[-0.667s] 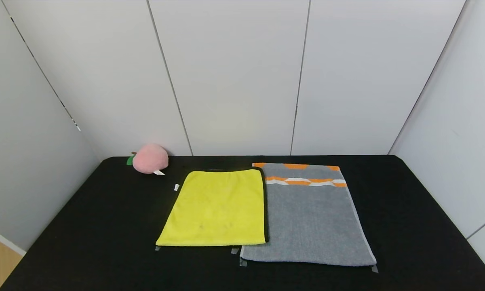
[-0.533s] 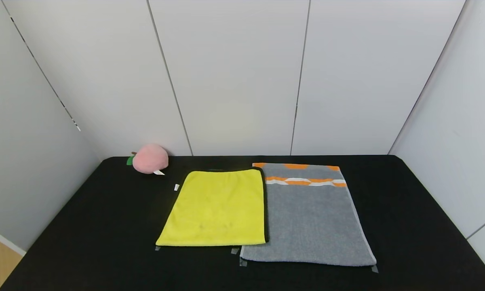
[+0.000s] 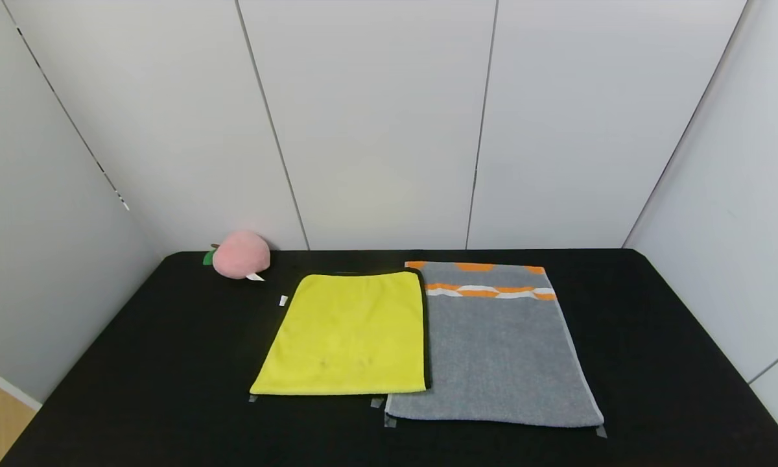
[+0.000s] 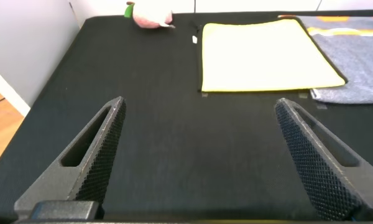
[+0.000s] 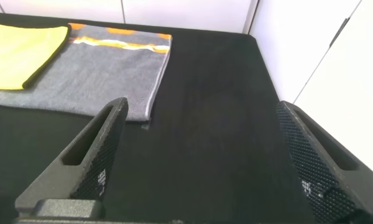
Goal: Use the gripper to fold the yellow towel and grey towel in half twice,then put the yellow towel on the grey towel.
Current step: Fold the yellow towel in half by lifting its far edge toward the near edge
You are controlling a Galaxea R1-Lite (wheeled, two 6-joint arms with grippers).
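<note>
The yellow towel [image 3: 347,336] lies flat and unfolded on the black table, its right edge overlapping the grey towel [image 3: 496,353], which lies flat beside it with its orange-and-white band at the far end. Neither gripper shows in the head view. In the left wrist view my left gripper [image 4: 200,106] is open and empty above bare table, short of the yellow towel [image 4: 264,55]. In the right wrist view my right gripper [image 5: 202,106] is open and empty above bare table, to the right of the grey towel [image 5: 93,68].
A pink plush peach [image 3: 240,255] sits at the far left of the black table [image 3: 655,363]. White wall panels close in the back and both sides. Small tape marks [image 3: 389,420] lie at the towels' near corners.
</note>
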